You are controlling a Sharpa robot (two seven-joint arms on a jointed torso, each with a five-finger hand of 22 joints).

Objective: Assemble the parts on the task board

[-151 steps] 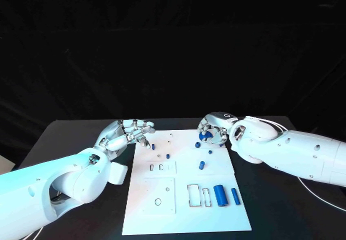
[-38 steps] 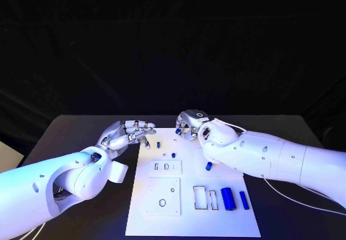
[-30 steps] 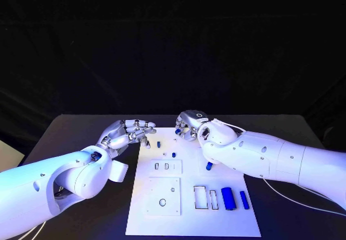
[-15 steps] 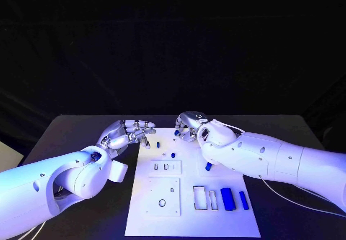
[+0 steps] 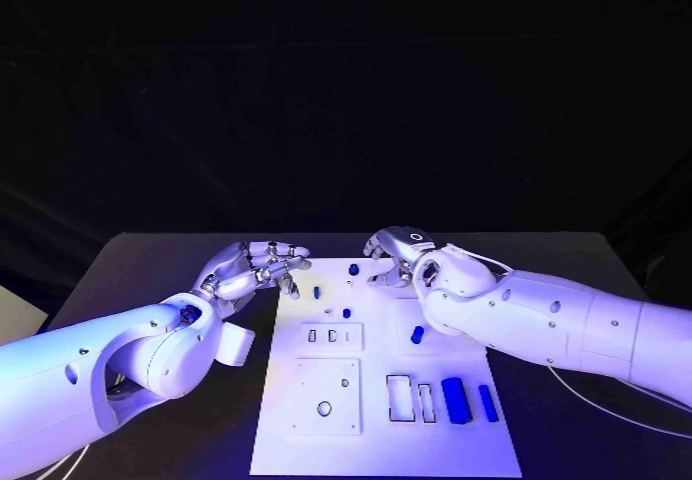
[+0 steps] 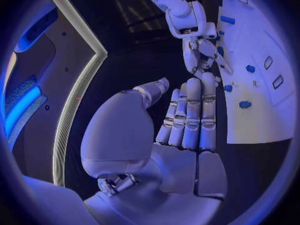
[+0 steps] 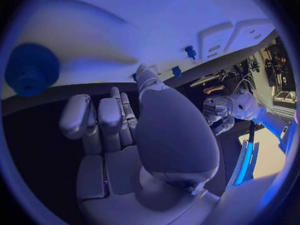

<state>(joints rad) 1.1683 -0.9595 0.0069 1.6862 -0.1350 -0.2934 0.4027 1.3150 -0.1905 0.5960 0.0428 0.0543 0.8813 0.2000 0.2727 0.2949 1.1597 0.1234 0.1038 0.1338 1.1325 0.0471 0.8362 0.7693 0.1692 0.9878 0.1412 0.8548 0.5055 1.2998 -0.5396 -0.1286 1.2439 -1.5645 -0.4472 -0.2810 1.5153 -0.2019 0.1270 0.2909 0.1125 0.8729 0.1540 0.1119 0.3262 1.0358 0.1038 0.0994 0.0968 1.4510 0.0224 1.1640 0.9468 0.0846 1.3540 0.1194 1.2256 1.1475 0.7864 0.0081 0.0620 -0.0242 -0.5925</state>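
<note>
Both hands hovering at far end of task board (image 5: 378, 440), neither holding anything.

Head view: left hand (image 5: 257, 268) is sitting at board's far-left edge, fingers nearly straight, empty; right hand (image 5: 392, 254) is hanging over far edge, fingers bent down. Blue parts (image 5: 456, 399) are lying near-right on board, others (image 5: 417, 334) mid-board. Left wrist view: left fingers (image 6: 190, 115) are lying straight and close together, off the board (image 6: 262, 80). Right wrist view: right fingers (image 7: 103, 117) are folded in, empty; blue gear (image 7: 31, 69) is lying on board just beyond.
</note>
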